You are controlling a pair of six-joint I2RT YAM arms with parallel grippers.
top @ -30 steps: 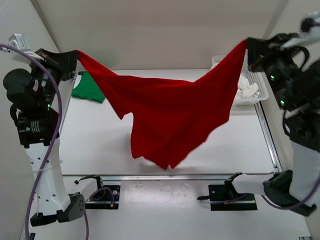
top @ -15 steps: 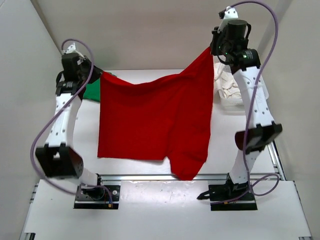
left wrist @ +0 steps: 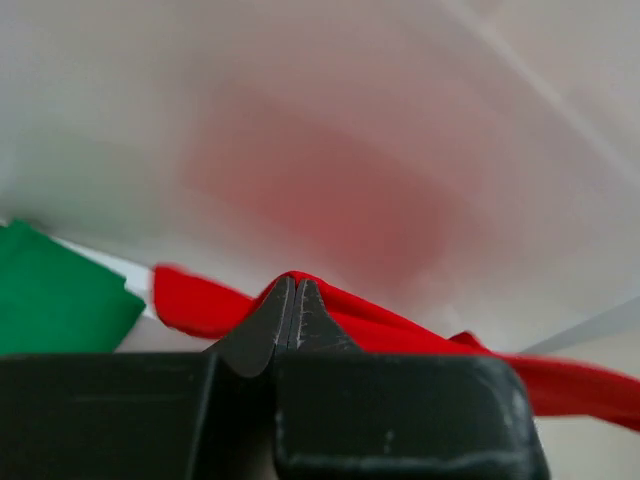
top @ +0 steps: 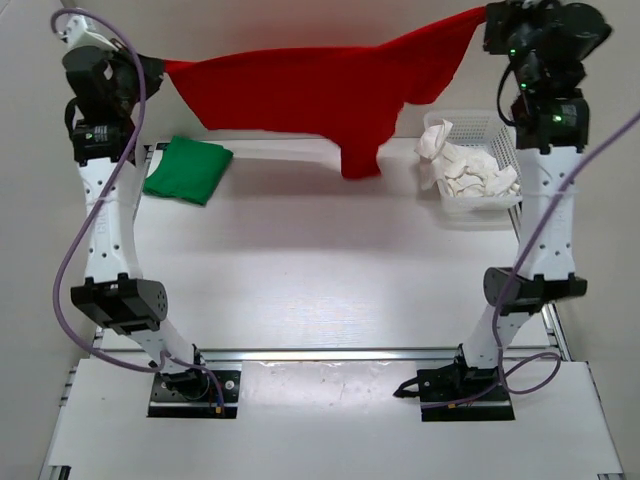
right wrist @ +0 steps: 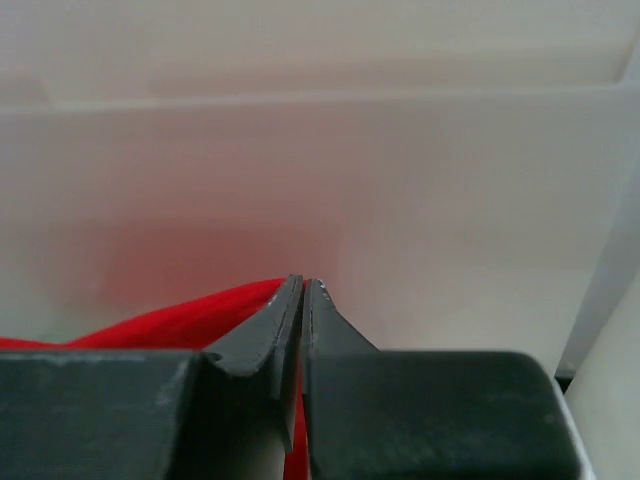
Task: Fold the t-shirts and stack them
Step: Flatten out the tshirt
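Red shirt (top: pixel 300 90) strung high, far | my left gripper (left wrist: pixel 293 298) clamps its left corner | my right gripper (right wrist: pixel 303 290) clamps its right

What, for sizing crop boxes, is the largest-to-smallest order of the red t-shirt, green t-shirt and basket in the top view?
1. red t-shirt, spread out and held up nearer the camera, which inflates it.
2. basket.
3. green t-shirt, folded, smaller than the basket.

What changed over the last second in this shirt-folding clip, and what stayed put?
Both arms carried the red shirt away from their bases to the far edge of the table, where it hangs pulled wide. The left gripper and right gripper stayed shut on it. The green shirt and the white shirt in the basket did not move.
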